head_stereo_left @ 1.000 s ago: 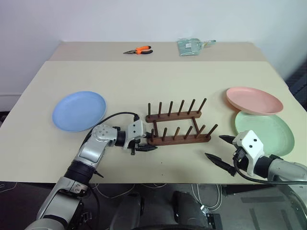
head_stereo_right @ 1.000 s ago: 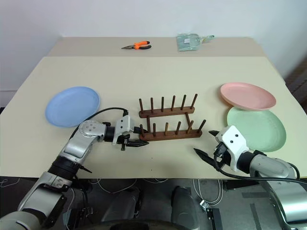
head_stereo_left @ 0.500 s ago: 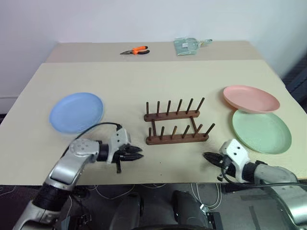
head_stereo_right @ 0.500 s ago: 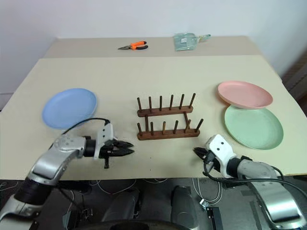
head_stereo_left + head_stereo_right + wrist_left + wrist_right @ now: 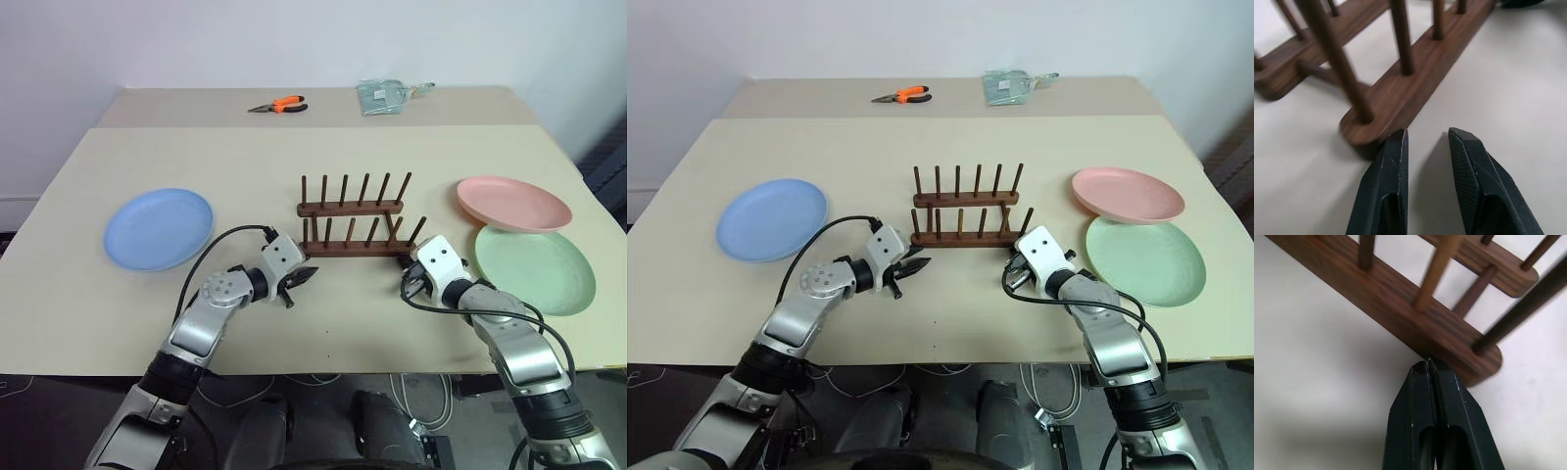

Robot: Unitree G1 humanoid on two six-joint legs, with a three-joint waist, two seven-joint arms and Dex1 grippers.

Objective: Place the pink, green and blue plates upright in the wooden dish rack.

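Three plates [image 5: 159,228] flat, one rack [image 5: 353,227], two hands (left [image 5: 303,277] slightly parted, right [image 5: 1429,366] closed)

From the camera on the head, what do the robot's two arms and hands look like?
Both arms have silver-grey metal segments with black joints. Each ends in a white block, the right one marked with small black dots, carrying two black pointed fingers: the left hand and the right hand. The fingers have a fine ribbed texture. A black cable loops over each forearm.
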